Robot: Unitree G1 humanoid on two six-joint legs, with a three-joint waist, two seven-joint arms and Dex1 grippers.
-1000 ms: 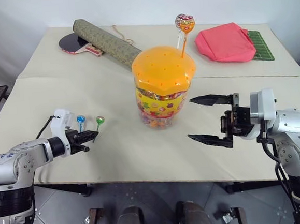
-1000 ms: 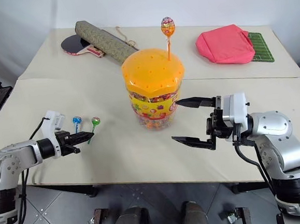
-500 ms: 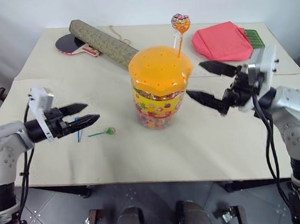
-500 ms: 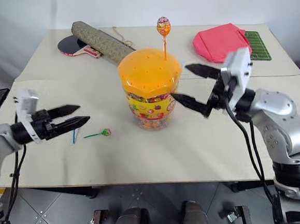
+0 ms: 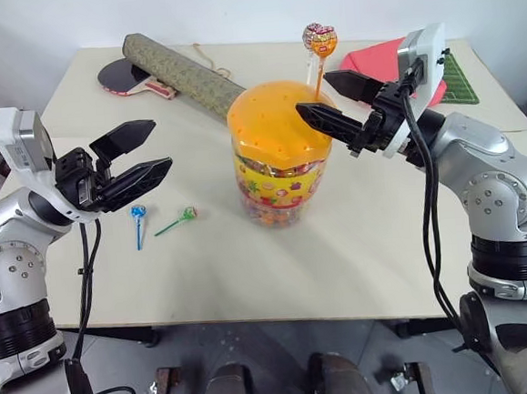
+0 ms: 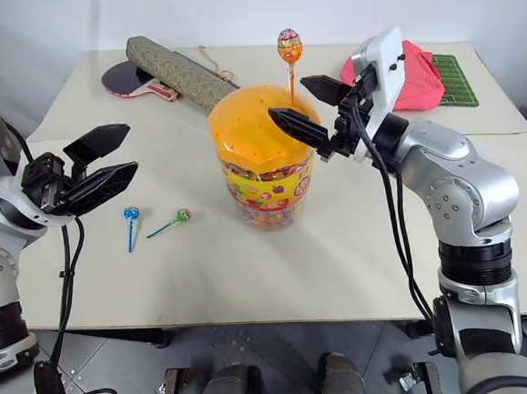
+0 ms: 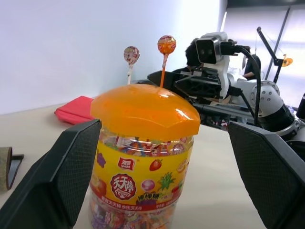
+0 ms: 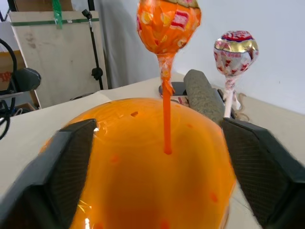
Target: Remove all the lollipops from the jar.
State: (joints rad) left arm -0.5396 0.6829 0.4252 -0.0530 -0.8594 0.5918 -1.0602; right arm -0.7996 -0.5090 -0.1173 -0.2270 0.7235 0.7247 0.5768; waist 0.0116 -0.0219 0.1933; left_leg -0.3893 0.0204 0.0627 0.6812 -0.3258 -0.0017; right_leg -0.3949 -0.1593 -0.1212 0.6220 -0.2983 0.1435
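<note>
Lollipops (image 8: 167, 28) stand in jar (image 5: 283, 150); right claw (image 5: 329, 100) gapes wide around them, left claw (image 5: 133, 157) wide, empty. Risk: closing could knock both sticks.

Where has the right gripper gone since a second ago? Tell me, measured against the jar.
Yes. The right gripper rose from beside the jar's label to its orange lid, flanking the orange lollipop.

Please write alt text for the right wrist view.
An orange lollipop and a white-stick lollipop stand upright in the jar's orange lid, framed by the open right gripper. A green roll lies behind.
</note>
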